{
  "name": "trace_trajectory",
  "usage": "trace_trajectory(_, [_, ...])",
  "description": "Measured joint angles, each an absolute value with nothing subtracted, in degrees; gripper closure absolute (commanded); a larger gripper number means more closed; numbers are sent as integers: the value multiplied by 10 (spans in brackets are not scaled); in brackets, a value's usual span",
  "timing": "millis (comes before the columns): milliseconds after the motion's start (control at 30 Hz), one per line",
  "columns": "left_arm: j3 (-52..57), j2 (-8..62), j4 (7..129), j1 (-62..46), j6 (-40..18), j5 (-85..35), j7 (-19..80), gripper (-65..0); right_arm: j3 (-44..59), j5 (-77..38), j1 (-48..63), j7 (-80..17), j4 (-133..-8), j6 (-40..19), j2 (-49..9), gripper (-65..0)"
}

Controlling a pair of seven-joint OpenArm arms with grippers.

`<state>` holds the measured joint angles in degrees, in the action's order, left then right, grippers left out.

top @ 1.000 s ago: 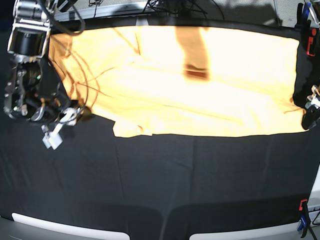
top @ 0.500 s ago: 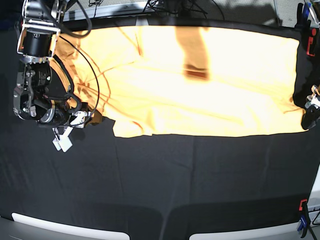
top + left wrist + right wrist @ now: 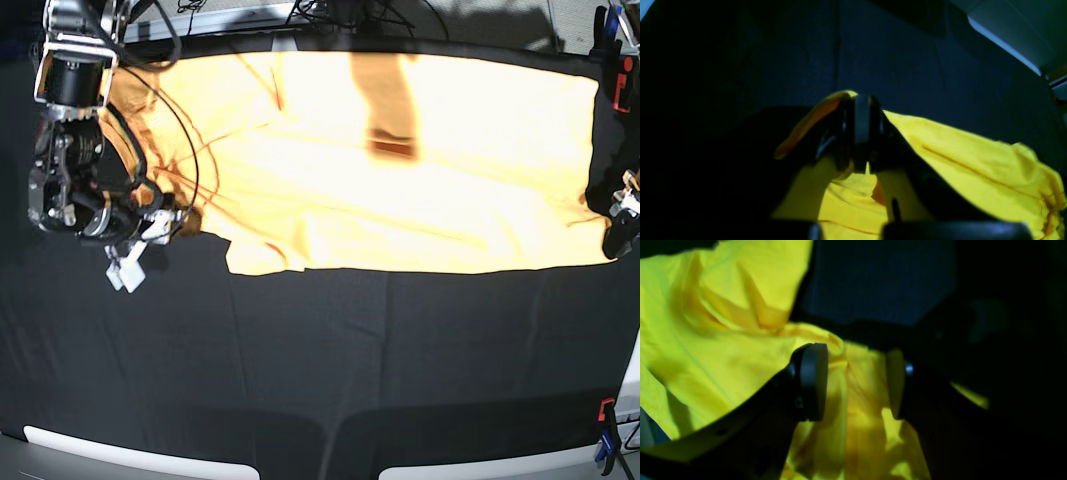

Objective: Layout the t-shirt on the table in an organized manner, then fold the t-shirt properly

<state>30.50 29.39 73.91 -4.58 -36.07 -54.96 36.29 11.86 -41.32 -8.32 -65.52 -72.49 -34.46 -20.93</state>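
Orange t-shirt [image 3: 400,160] corner nearer right tool [image 3: 857,381]

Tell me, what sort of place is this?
Probably a robotics lab bench, not a home: a table draped in black cloth held by clamps, cables along the back edge, and a robot hand at a yellow t-shirt.

The t-shirt [image 3: 400,160] is lying spread across the far half of the table [image 3: 330,370], the right gripper [image 3: 165,222] at its left edge, the left gripper [image 3: 612,235] at its right corner.
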Motion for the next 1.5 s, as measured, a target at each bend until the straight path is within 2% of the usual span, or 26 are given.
trace_trajectory(200, [305,294,739,-46,-361,-529,364,0,85,-457,-77,-652,-725,-345,-211,-274])
trace_trajectory(233, [305,294,739,-46,-361,-529,364,0,81,-460,-77,-652,-725,-345,-211,-258])
trace_trajectory(400, [305,294,739,-46,-361,-529,364,0,66,-459,-79,-656,-725,-345,-211,-119])
trace_trajectory(500, [305,294,739,-46,-361,-529,364,0,65,-459,-78,-657,-725,-345,-211,-4])
trace_trajectory(867, [305,294,739,-46,-361,-529,364,0,65,-460,-83,-657,-730,-377,-211,0])
trace_trajectory(1100, [305,294,739,-46,-361,-529,364,0,68,-465,-84,-659,-817,-382,-211,0])
trace_trajectory(1267, [305,294,739,-46,-361,-529,364,0,69,-432,-84,-659,-862,-377,-211,0])
trace_trajectory(1500, [305,294,739,-46,-361,-529,364,0,69,-376,-81,-659,-863,-375,-211,0])
